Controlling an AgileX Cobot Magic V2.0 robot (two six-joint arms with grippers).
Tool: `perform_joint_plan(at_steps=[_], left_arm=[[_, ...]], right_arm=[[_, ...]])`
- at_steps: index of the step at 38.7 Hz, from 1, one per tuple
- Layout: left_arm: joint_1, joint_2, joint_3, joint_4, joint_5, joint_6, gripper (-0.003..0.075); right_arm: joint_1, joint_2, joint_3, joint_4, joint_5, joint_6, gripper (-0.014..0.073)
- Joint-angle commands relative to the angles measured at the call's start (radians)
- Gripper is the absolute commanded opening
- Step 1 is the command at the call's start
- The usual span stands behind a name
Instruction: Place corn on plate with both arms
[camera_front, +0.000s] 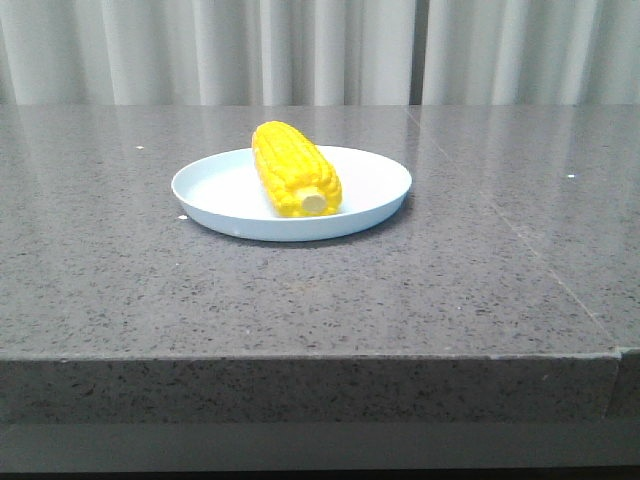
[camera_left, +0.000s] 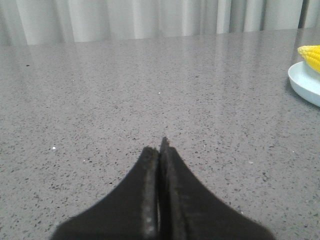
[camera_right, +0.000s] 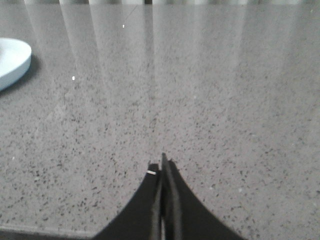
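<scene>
Where the front view centres, the corn (camera_front: 295, 168) lies on the plate (camera_front: 215, 195), its pale stub end turned toward the camera and slightly right, its length running back toward the upper left of the dish. The plate sits a little above the middle of the frame on a grey speckled stone table (camera_front: 120, 280), whose thick front edge crosses the lower part of the picture; a thin seam runs diagonally down the right side. Pale pleated curtains (camera_front: 150, 50) fill the top of the frame behind the table.

Neither arm shows in the front view. In the left wrist view only the plate's rim and the corn's tip appear, cut off at the right edge of the frame, upper part. In the right wrist view only a piece of the plate's rim shows at the upper left edge, the corn out of sight.

The left gripper (camera_left: 160, 150) is at bottom centre of its frame, fingers pressed together on nothing, well apart from the plate. The right gripper (camera_right: 162, 167) is likewise clenched and empty, also well clear of the plate.
</scene>
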Motion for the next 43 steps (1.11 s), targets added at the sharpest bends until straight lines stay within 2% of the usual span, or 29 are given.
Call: perform_joint_plan(at_steps=[1,10,43], left_arm=[[0.002,-0.018,0.021,-0.011,-0.090,0.001,-0.0020],[0.002,-0.018,0.021,-0.011,-0.090,0.001,-0.0020],[0.002,-0.018,0.021,-0.011,-0.090,0.001,-0.0020]], right_arm=[[-0.024,-0.035,-0.023,0.008,-0.049,-0.013,-0.0050],[-0.054,-0.104,-0.023,0.008,0.040,-0.013,-0.0050],[-0.054,-0.104,-0.023,0.008,0.041,-0.013,-0.0050]])
